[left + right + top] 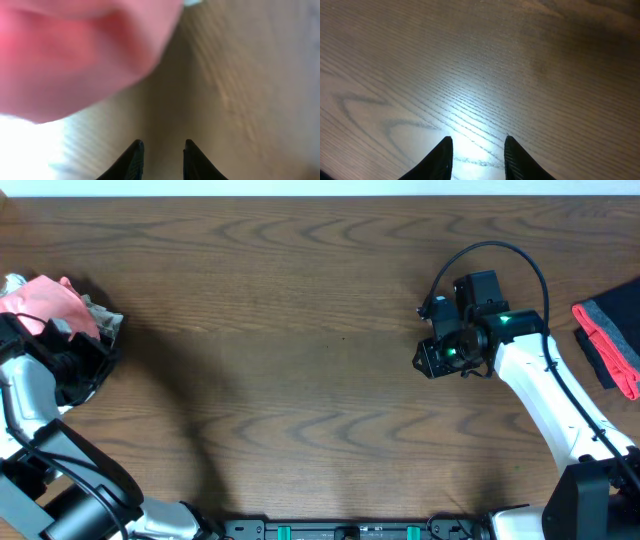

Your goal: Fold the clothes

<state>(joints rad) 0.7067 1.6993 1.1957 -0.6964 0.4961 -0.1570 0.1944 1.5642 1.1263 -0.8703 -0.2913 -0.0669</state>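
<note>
The left gripper (162, 156), fingers apart and empty, sits just beside the bunched pink T-shirt (40, 300) at the far-left edge of the table (300, 300). The cloth lies up-left of its tips. The right gripper (440, 358), also spread, is well apart.

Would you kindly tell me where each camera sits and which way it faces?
Overhead: fixed above the table, looking straight down; both arms show.
Left wrist: on the left arm, looking past the left hand at wood and the blurred pink T-shirt.
Right wrist: on the right arm, looking past the right hand at bare wood.
Shared: overhead and left wrist both see the pink T-shirt.
</note>
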